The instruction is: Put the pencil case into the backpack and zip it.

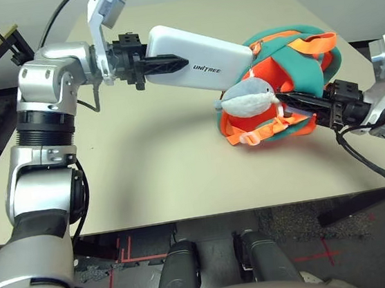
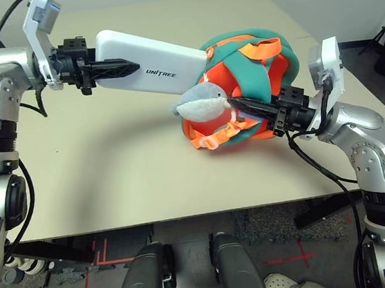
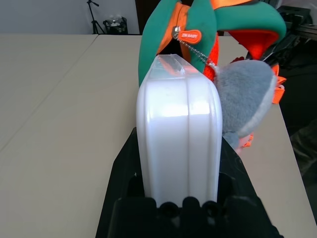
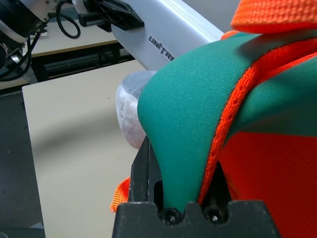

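While the left gripper [image 1: 163, 65] clamps one end of the pencil case [image 1: 200, 54] between its jaws at upper left, the case juts rightward, its far end meeting the backpack [image 1: 290, 81] at centre right. The right gripper [image 1: 292, 101] pinches the backpack's teal edge.

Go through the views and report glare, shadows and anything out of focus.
Left wrist view: soft glare patches on the pencil case; the gripper's base at the bottom edge is blurred.
Right wrist view: the backpack's teal fabric sits close but its weave reads sharp.
Left eye view: a soft, diffuse shadow on the table beneath the raised case; no harsh glare.
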### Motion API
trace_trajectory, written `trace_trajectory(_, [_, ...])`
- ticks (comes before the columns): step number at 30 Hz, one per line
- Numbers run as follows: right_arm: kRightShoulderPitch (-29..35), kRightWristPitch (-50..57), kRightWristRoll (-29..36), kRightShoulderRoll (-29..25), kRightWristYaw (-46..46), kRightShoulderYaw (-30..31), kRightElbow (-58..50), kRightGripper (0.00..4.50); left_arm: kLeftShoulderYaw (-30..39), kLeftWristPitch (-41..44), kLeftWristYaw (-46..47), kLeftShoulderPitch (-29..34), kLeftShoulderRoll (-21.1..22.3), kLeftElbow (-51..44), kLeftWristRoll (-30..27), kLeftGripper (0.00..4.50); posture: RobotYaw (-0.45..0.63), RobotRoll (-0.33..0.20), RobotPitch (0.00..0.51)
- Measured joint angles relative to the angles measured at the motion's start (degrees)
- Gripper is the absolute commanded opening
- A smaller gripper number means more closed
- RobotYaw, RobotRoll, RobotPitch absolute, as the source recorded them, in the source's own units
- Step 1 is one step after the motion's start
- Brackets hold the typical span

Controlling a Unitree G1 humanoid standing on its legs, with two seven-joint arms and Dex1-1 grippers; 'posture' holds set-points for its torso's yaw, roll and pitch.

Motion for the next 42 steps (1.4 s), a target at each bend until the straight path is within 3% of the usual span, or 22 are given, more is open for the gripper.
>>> trace_trajectory(18, [0.91, -0.38, -0.41, 0.42, -2.46, -0.01, -1.97, 0.1, -0.69, -12.99, 8.28, 1.65, -18.58, 12.57, 6.23, 1.31, 0.02, 0.0, 0.049])
trace_trajectory(26, [1.87, -0.49, -0.54, 0.46, -3.0, -0.02, -2.16, 0.1, 0.7, -11.58, 10.64, 4.7, -17.41, 12.26, 6.48, 4.33, 0.03, 0.0, 0.059])
trace_trajectory(27, [2.03, -0.52, -0.57, 0.45, -2.99, -0.02, -2.16, 0.1, 1.28, -10.82, 10.64, 4.91, -16.74, 11.68, 6.29, 4.5, 0.03, 0.0, 0.059])
trace_trajectory(36, [2.13, -0.97, -1.12, 0.39, -2.82, 0.02, -2.1, 0.1, 7.45, -2.77, 11.27, 5.91, -11.48, 0.72, 1.97, 4.37, 0.05, 0.0, 0.066])
trace_trajectory(42, [1.82, -1.02, -1.62, 0.39, -2.48, 0.14, -1.84, 0.1, 9.37, 0.22, 13.72, 6.41, -12.61, -3.08, -1.01, 2.23, 0.05, 0.0, 0.067])
